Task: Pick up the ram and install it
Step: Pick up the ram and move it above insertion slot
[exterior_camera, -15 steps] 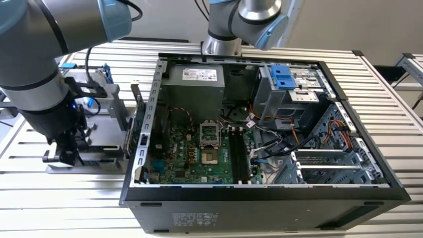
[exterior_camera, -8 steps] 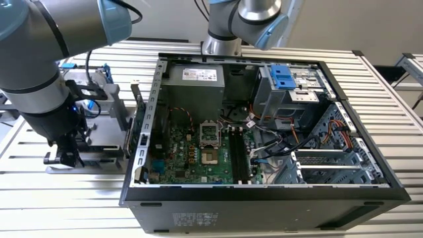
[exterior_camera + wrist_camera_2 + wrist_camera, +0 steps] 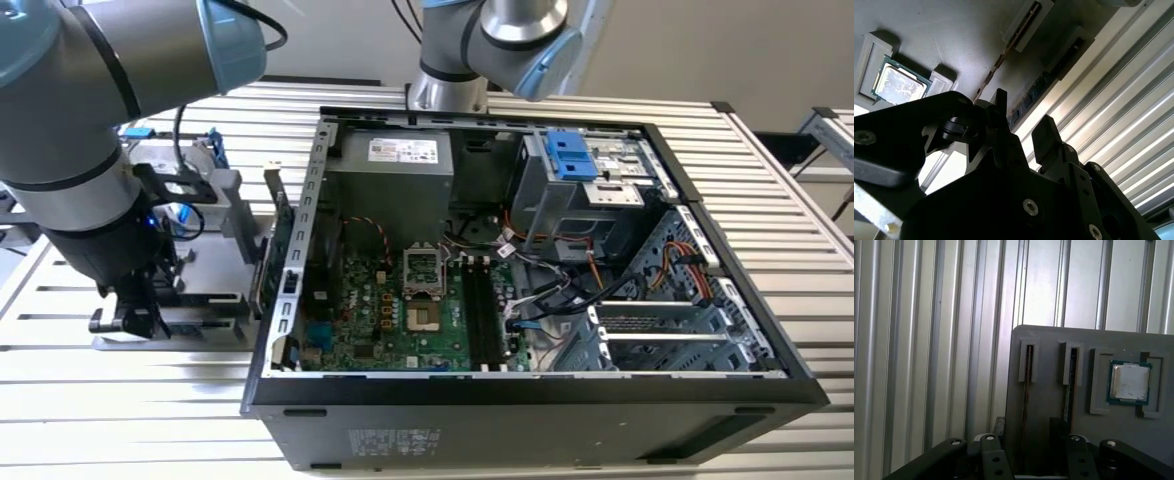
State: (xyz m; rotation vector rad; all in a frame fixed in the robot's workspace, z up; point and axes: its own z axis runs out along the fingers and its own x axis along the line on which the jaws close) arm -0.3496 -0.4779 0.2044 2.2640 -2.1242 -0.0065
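Observation:
The ram [image 3: 1027,375] stands on edge in the outer slot of a grey parts holder [image 3: 1054,340], close to the holder's rim. In the second wrist view its row of dark chips shows along the ram [image 3: 1026,102]. My gripper [image 3: 1029,432] is open just above it, one finger on each side, and I cannot tell whether they touch it. In the second wrist view the stick runs between the fingertips of the gripper [image 3: 1021,117]. In the exterior view the gripper [image 3: 134,315] hangs over the holder [image 3: 214,300], on the exterior view's left of the open computer case [image 3: 534,390].
A second thin stick [image 3: 1069,385] sits in the neighbouring slot, and a processor chip [image 3: 1129,382] lies in a recess beyond it. Inside the case, black memory slots [image 3: 483,310] run beside the processor socket [image 3: 420,270]. Cables and drive bays fill the case's right half. Ribbed metal table all around.

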